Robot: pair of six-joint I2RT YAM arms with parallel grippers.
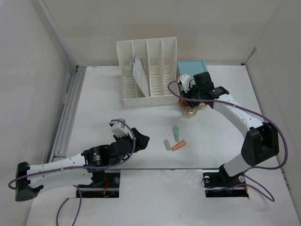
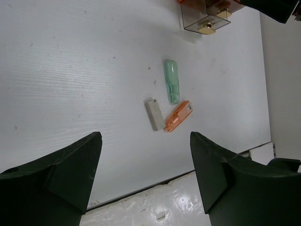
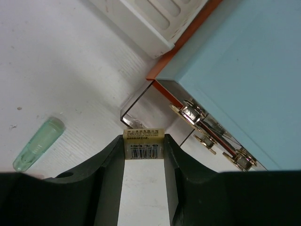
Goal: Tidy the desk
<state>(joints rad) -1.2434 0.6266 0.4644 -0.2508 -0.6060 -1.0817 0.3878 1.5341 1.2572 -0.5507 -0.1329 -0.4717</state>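
Note:
The desk (image 1: pixel 108 108) is a white tabletop. My right gripper (image 3: pixel 143 137) is shut on a white block with a barcode label (image 3: pixel 143 181), held just in front of a clear drawer (image 3: pixel 141 106) pulled out of the light-blue drawer box (image 3: pixel 244 70). From above, the right gripper (image 1: pixel 192 106) hangs over that drawer (image 1: pixel 189 112). My left gripper (image 2: pixel 145 135) stands open and empty near the desk's front edge. Ahead of it lie a green stick (image 2: pixel 171 81), a grey piece (image 2: pixel 154 114) and an orange piece (image 2: pixel 178 116).
A white slotted file rack (image 1: pixel 148 70) holding a sheet of paper stands at the back, beside the blue box (image 1: pixel 192 67). A grey rail (image 1: pixel 68 113) runs along the left edge. White walls enclose the desk.

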